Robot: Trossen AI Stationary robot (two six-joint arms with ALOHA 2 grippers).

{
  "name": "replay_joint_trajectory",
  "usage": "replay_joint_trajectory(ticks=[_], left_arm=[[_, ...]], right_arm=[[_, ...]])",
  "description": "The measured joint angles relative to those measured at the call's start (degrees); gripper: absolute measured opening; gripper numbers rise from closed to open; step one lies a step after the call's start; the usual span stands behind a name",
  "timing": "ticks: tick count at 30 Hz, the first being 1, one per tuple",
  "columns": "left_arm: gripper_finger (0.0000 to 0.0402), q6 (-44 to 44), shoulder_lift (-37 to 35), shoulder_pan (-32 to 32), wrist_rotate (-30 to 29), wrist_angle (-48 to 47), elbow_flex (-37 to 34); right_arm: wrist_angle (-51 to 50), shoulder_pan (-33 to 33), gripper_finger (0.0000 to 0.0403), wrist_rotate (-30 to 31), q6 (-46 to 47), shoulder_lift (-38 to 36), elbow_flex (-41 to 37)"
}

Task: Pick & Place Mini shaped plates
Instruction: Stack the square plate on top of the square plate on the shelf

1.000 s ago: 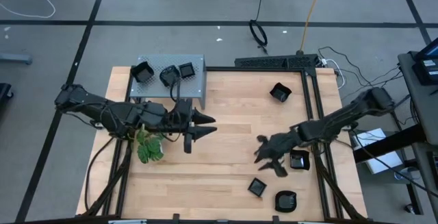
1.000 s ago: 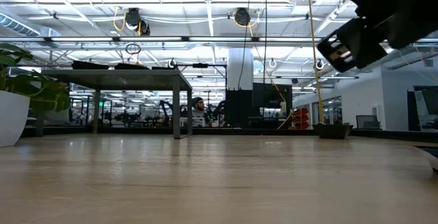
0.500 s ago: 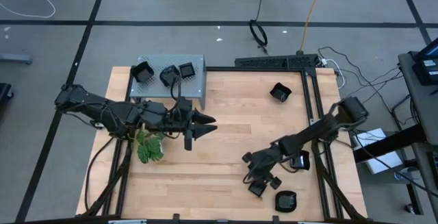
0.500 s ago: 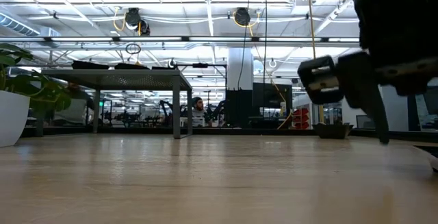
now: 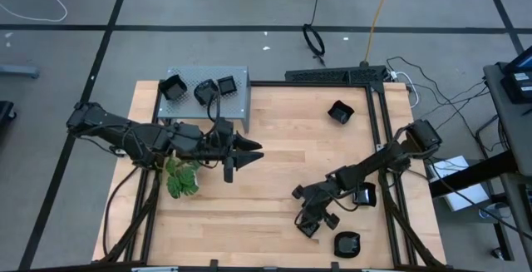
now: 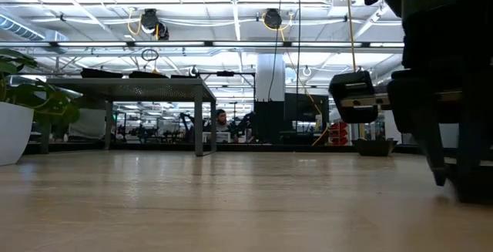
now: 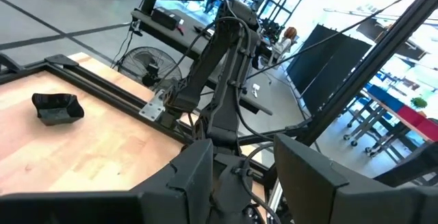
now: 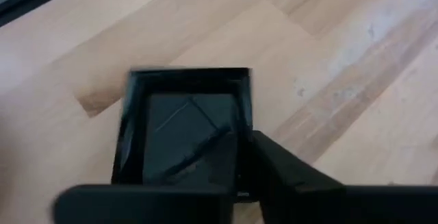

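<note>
We see our right gripper (image 5: 309, 222) pinching one rim of a small glossy black square dish (image 8: 183, 125), seemingly light, rigid and slippery; our left gripper (image 5: 249, 152) waits part-open, empty.

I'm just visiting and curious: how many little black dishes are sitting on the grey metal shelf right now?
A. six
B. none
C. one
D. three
D: the high view shows three black dishes on the grey shelf, side by side.
</note>
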Motion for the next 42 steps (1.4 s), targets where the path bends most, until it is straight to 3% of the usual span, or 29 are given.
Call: replay_joint_trajectory(ticks=[7, 13, 18, 25, 29, 36, 42], left_arm=[[0.0159, 0.0, 0.0, 0.0, 0.0, 0.0, 0.0], [0.0159, 1.9, 0.0, 0.0, 0.0, 0.5, 0.0], [0.0159, 5.6, 0.0, 0.3, 0.0, 1.0, 0.0], [0.0159, 8.0, 0.0, 2.4, 0.0, 1.8, 0.0], [0.0159, 5.8, -0.1, 4.3, -0.1, 1.6, 0.0], [0.0159, 5.0, -1.4, 5.0, 0.7, -3.1, 0.0], [0.0159, 4.7, -2.7, 5.0, 0.7, -7.0, 0.0]], right_arm=[[0.1, -3.0, 0.0009, 1.0, 4.4, -1.7, -0.2], [11.8, -9.2, 0.0002, 9.4, 13.0, -4.3, -0.1], [19.6, -15.1, 0.0001, 11.3, 24.5, -1.4, 1.7], [17.2, -20.5, 0.0001, 11.2, 29.7, 9.7, 15.1], [13.8, -24.1, 0.0001, 14.1, 37.9, 14.8, 21.1], [9.3, -29.0, 0.0, 16.8, 54.2, 16.7, 22.5], [4.3, -29.9, 0.0003, 16.9, 55.5, 16.6, 22.5]])
